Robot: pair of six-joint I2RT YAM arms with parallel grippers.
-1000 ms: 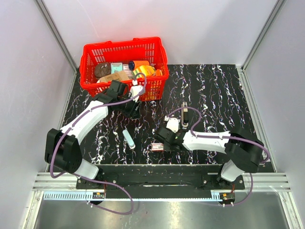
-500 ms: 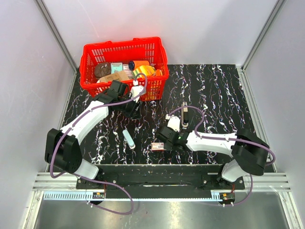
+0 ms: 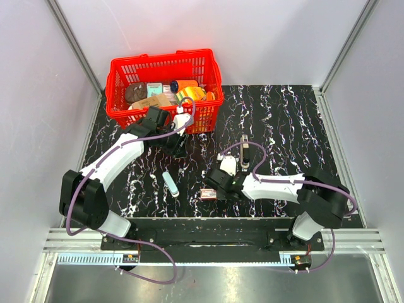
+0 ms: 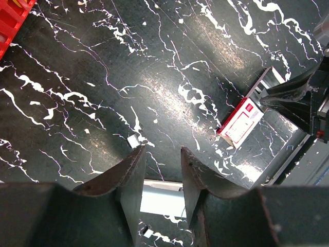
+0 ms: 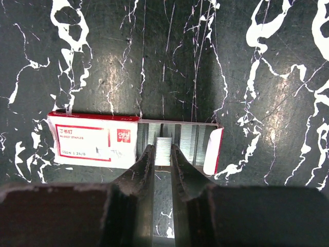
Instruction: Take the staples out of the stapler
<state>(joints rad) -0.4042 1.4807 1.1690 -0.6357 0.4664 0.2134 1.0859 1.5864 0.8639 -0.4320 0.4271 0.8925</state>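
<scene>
Currently stapler [image 3: 244,146] lies on tabletop [image 3: 297,126] just beyond R arm, apart from both tools. It's tiny in top view: dark slim body w/ silvery bits. Can't tell whether it's open or closed. It's outside both wrist views.

R tool [image 5: 162,150] is low over red-and-white staple box [image 5: 92,141]. Its fingers [image 5: 141,172] are drawn to a narrow gap, pinching a pale staple strip [image 5: 163,144] between the tips. Near end of strip is hidden behind the fingers. Box tray [image 5: 198,139] is slid out to the right of the sleeve, w/ rows of staples in it. In top view R tool [image 3: 214,187] covers the tray end, so only the sleeve shows.

L tool [image 4: 162,153] has jaws apart, nothing gripped, over bare tabletop by the front of red basket [image 3: 126,66]. Only a corner of the basket shows in L wrist view, cut off top left. A pale patch sits low between the L fingers [image 4: 131,175], partly blocked, so can't tell what it is. The staple box also shows in that view on the right. R tool is a dark shape at the box's end, cut by the frame edge.

Pale blue-white bar [image 3: 170,183] lies on tabletop between the arms, left of the box and not touching it. Basket contents overlap and are mostly unreadable.
</scene>
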